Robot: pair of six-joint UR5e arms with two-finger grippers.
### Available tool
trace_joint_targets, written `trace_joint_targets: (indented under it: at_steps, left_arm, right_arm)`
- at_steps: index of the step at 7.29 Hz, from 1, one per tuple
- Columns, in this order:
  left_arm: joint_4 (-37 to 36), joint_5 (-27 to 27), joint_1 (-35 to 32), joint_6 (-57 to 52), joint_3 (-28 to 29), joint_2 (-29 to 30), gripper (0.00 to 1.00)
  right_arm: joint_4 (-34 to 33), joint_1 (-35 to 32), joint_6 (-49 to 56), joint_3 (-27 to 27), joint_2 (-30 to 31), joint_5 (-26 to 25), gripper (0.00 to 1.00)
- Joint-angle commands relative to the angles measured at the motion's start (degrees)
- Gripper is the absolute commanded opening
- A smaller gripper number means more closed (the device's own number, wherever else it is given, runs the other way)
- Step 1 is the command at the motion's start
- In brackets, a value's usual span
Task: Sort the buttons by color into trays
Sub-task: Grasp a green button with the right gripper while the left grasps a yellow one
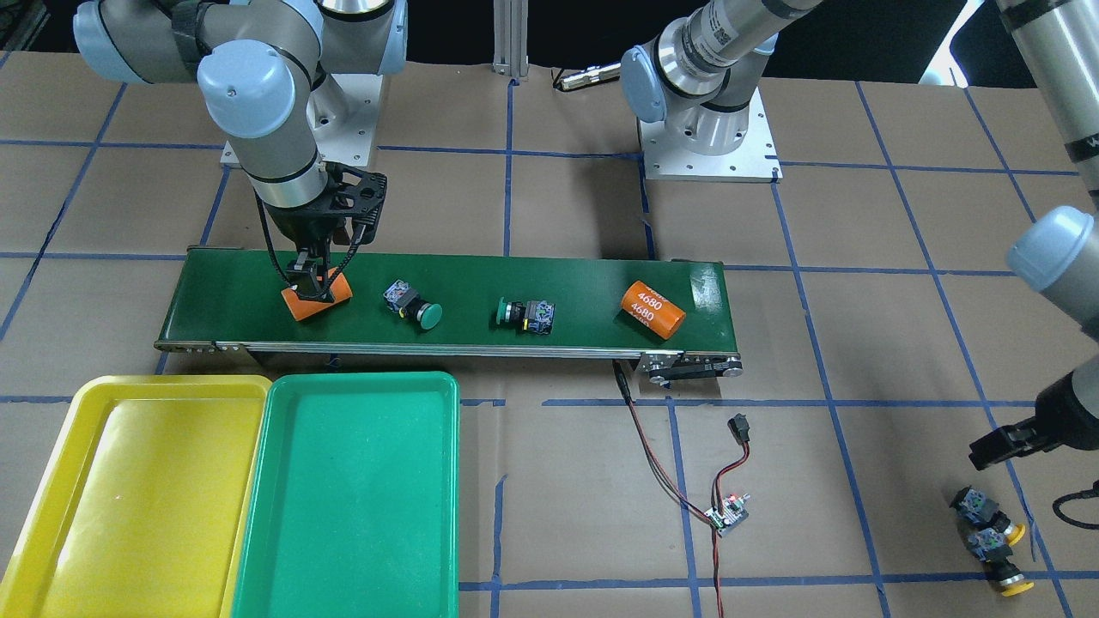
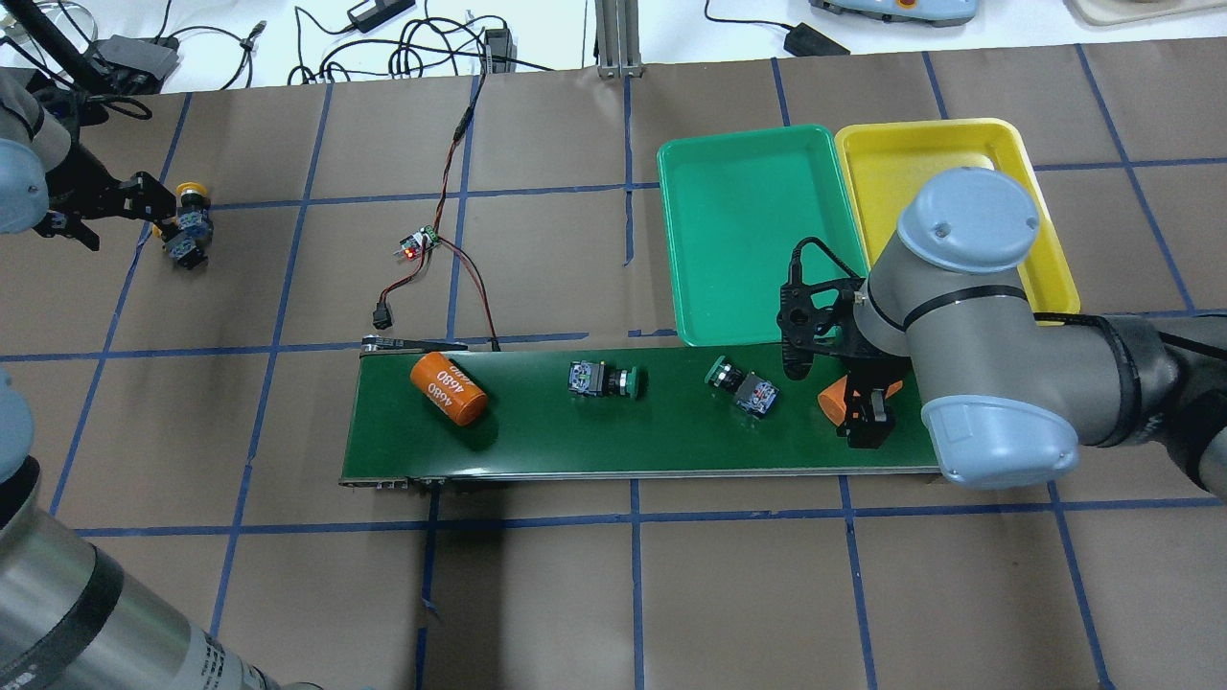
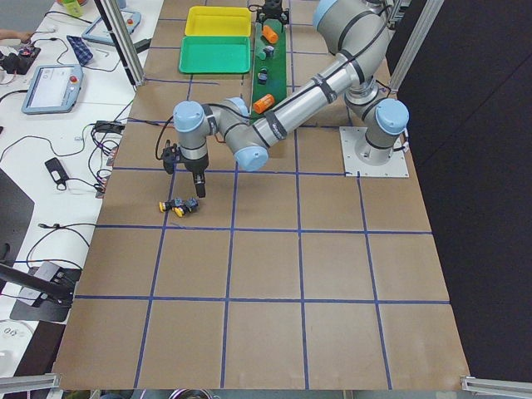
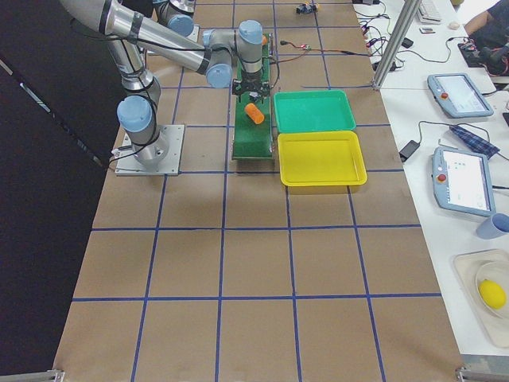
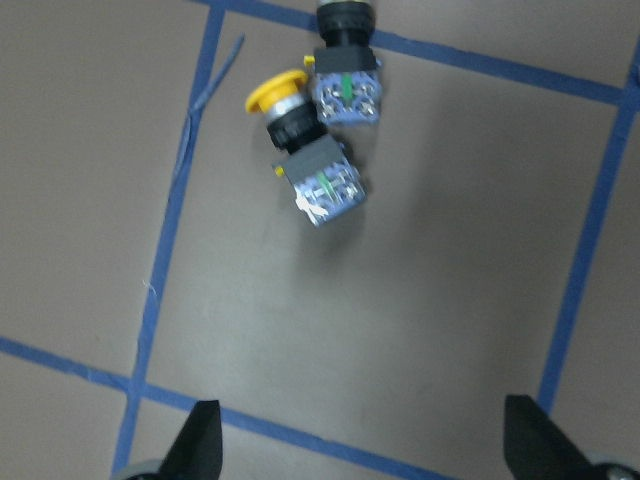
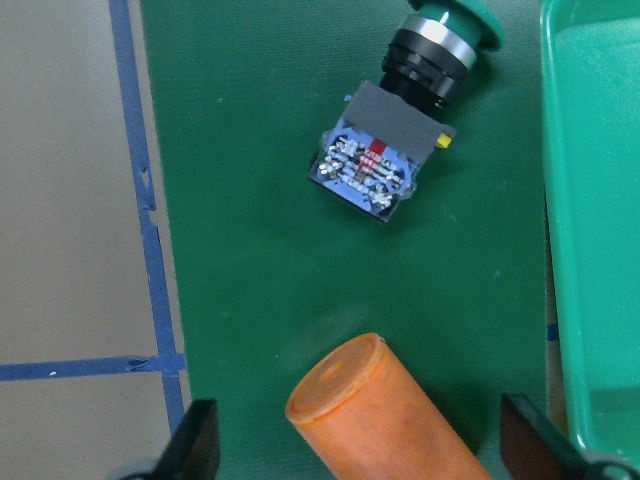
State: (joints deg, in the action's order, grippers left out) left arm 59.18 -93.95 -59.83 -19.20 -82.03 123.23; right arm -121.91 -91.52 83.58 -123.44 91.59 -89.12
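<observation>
1. Fingers [image 6: 198, 440] of my right tool [image 6: 365, 445] stand apart, one on each side of the plain orange cylinder [image 6: 390, 420] on the conveyor belt [image 6: 250, 250]. I cannot see them touching it.
2. In the right wrist view, one green button [image 6: 395, 130] lies on its side on the belt at 12 o'clock from that tool. It is near the cylinder but not touching it, and its cap points toward 1 o'clock.
3. The green tray [image 6: 590, 250] shows its rim along the 3 o'clock side of that same view, just beside the belt.
4. In the front-facing view, the second green button [image 1: 528, 315] lies farther along the belt, at 3 o'clock from the first. The orange cylinder marked 4680 [image 1: 652, 309] lies beyond it.
5. My left tool [image 5: 365, 445] hovers over the bare surface [image 5: 450, 300] with its fingers apart and nothing between them.
6. One yellow button [image 5: 305, 165] and the other yellow button [image 5: 345, 75] lie on their sides, touching each other. They are between 11 and 12 o'clock from the left tool, well apart from the belt.
7. The yellow tray [image 1: 146, 498] sits edge to edge with the green tray, near the belt end where my right tool is. All four buttons lie outside both trays.
</observation>
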Motion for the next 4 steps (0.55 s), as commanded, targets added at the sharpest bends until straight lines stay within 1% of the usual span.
trace_joint_targets:
  at_steps: [1, 3, 4]
  left_arm:
    - [-2.7, 2.4, 0.5, -2.7, 3.0, 5.8, 1.00]
    - [-2.9, 2.6, 0.5, -2.8, 3.4, 6.8, 1.00]
    - [-4.6, 3.9, 0.5, -2.8, 3.4, 7.9, 1.00]
  right_arm:
    - [-0.3, 0.0, -2.1, -0.1, -0.7, 0.0, 1.00]
    - [-0.4, 0.0, -3.4, 0.4, -2.0, 1.0, 1.00]
    - [-0.4, 0.0, -3.4, 0.5, -2.1, 1.0, 1.00]
